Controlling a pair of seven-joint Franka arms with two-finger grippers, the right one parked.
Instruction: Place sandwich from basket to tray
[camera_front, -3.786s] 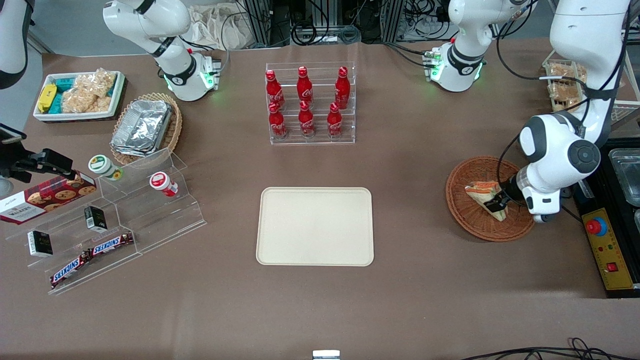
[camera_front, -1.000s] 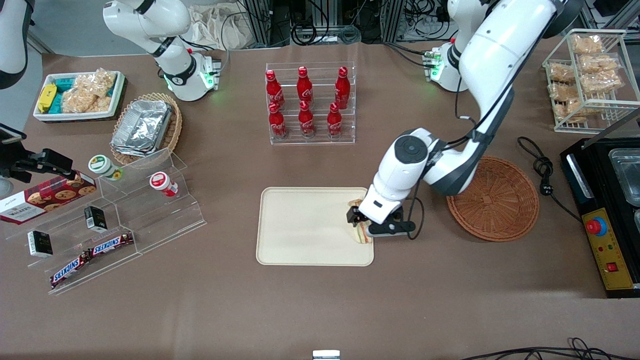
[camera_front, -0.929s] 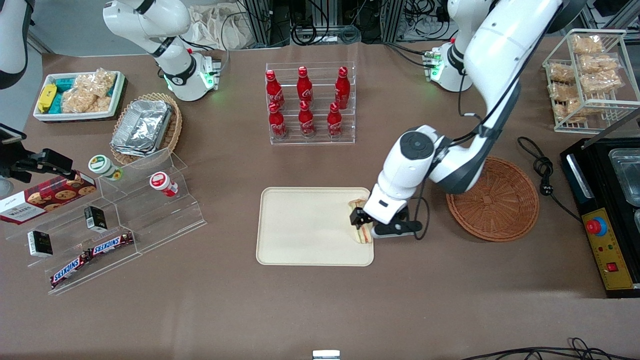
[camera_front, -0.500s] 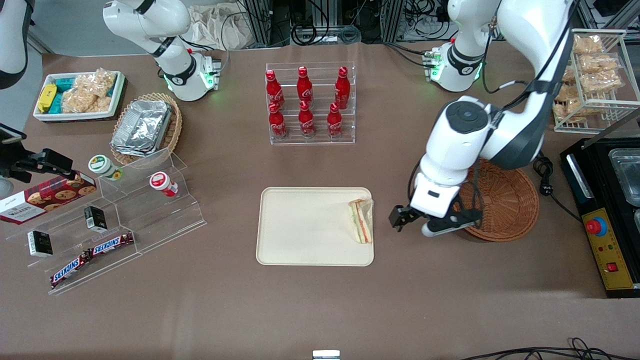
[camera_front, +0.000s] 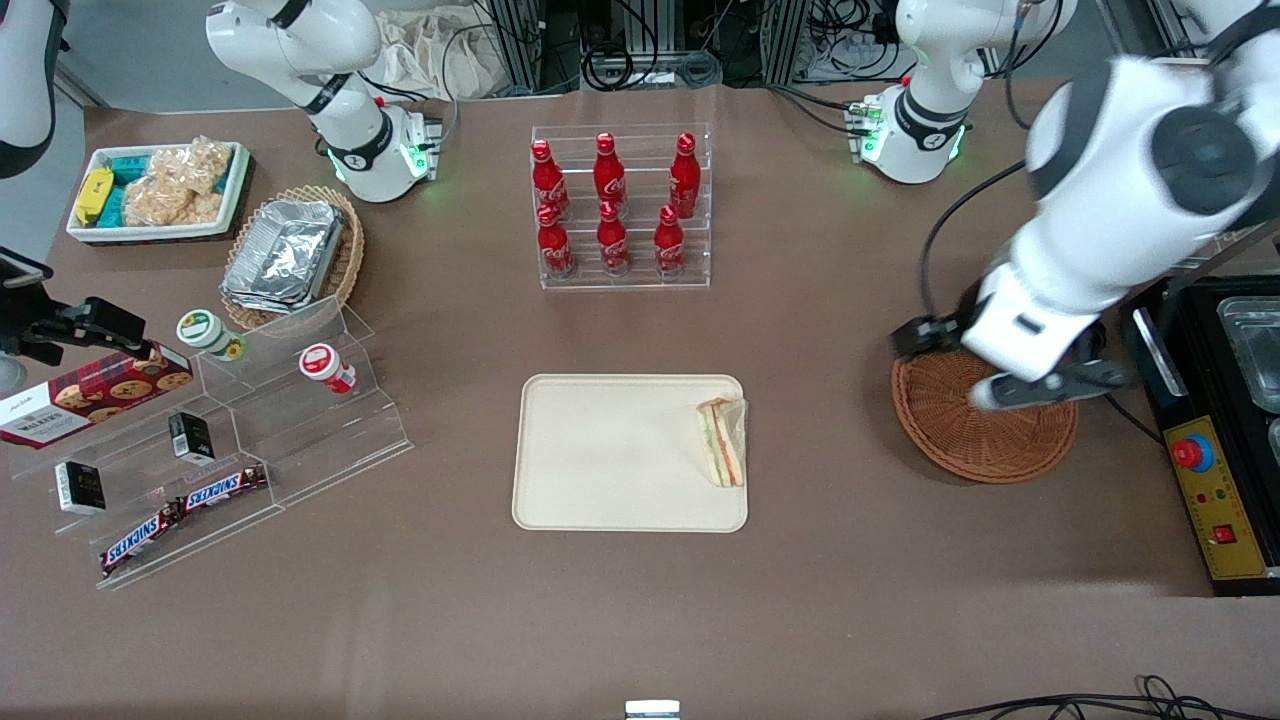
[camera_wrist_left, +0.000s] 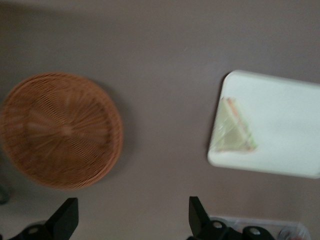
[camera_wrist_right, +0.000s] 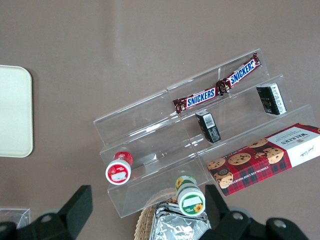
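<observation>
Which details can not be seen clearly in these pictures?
- Basket: in the front view the arm covers its part farthest from the camera.
- Sandwich: blurred in the left wrist view, so its filling is unclear.
- Gripper: open above the table between basket and tray, but the picture edge cuts its body off.

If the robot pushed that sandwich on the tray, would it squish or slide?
The sandwich probably squishes easily, since it looks like soft bread. Its clear wrap looks smooth, so it might slide along the flat tray. It lies flat, so it likely won't roll. The gripper is open, above the table between basket and tray.
</observation>
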